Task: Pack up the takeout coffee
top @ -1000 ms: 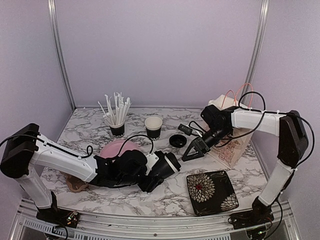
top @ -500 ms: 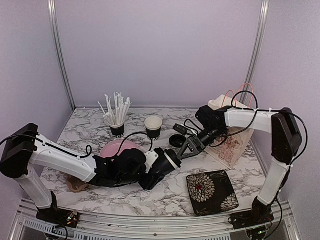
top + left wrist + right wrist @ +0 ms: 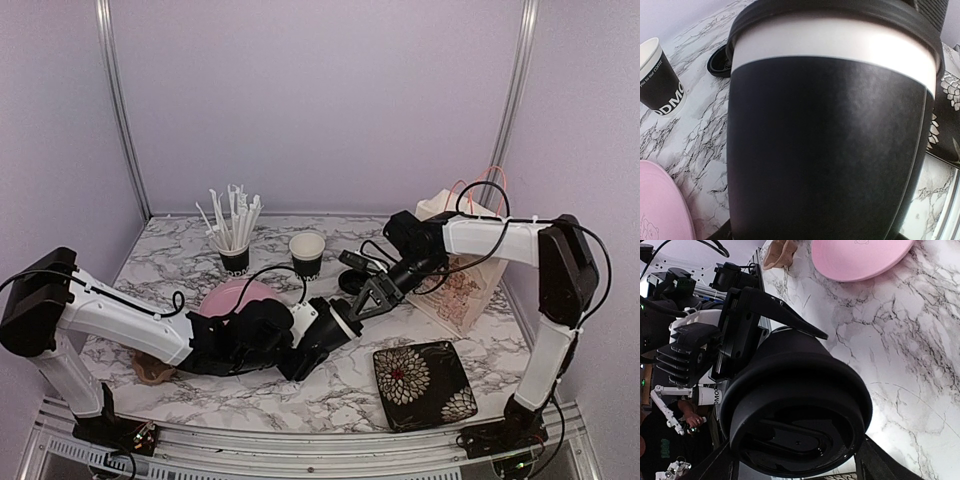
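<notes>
Far left, a brown pulp carrier [image 3: 155, 372] is lying at the near edge of the counter [image 3: 330, 385], partly hidden under the left arm. Behind it, a black cup of white sticks [image 3: 233, 255] is standing upright near the back wall. A pink plate [image 3: 232, 296] is sitting between that cup and the left arm.

Mid-counter, an open takeout cup [image 3: 307, 255], with no lid on, is standing upright beside the stick cup. Its loose black lid [image 3: 355, 281] is lying just to its right, apart from it.

In front of these, the left pincer [image 3: 320, 335] is clamping the lidded takeout cup [image 3: 830, 150] by its black side. It is holding the cup tipped on its side above the counter, lid end pointing right.

The right pincer [image 3: 368, 300] is reaching in at that lid, jaws standing apart, one on either side of the rim. I cannot tell whether they are touching it.

Right side, a printed paper bag [image 3: 465, 285] with orange handles is standing upright behind the right arm. A dark floral square plate [image 3: 423, 373] is lying flat near the front.
</notes>
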`<state>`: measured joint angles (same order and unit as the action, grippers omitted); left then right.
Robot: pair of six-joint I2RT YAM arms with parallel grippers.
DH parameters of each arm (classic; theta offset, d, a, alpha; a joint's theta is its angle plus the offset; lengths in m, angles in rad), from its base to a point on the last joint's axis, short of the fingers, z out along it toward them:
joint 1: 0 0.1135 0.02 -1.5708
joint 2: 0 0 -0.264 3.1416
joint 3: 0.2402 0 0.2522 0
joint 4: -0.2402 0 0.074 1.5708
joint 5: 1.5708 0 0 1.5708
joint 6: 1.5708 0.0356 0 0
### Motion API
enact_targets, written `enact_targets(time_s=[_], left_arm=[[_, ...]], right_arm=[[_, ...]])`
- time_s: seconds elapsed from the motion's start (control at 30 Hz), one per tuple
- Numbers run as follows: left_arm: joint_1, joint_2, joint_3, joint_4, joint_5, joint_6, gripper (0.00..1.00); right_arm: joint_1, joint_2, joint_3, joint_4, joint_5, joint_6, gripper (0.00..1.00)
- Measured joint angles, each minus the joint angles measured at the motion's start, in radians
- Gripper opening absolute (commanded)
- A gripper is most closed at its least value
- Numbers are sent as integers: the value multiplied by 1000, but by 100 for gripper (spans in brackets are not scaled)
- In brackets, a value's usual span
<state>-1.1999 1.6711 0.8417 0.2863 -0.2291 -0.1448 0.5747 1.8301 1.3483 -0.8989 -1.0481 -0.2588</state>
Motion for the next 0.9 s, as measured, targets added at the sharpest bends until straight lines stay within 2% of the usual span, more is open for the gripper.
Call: enact_targets(time_s=[0.17, 0.37, 0.4, 0.43, 0.6, 0.77, 0.9], left_arm=[[-4, 0, 0, 0, -16, 0, 75], [-5, 0, 0, 2, -43, 0, 89], [-5, 0, 0, 2, -47, -4, 97], [-5, 0, -2, 4, -50, -6, 99], [-10, -77, -74, -8, -39, -28, 99], [-15, -282, -117, -111, -14, -71, 99], [-15, -437, -118, -203, -39, -108, 99]], right_arm=[[3, 5, 19, -3, 19, -5, 61], [16, 5, 50, -3, 55, -31, 58], [19, 5, 54, -4, 64, -38, 57], [22, 6, 62, -8, 77, -50, 57], [24, 6, 129, -47, 165, -128, 54], [37, 6, 220, -85, 249, -231, 54], [106, 6, 291, -149, 352, -344, 54]])
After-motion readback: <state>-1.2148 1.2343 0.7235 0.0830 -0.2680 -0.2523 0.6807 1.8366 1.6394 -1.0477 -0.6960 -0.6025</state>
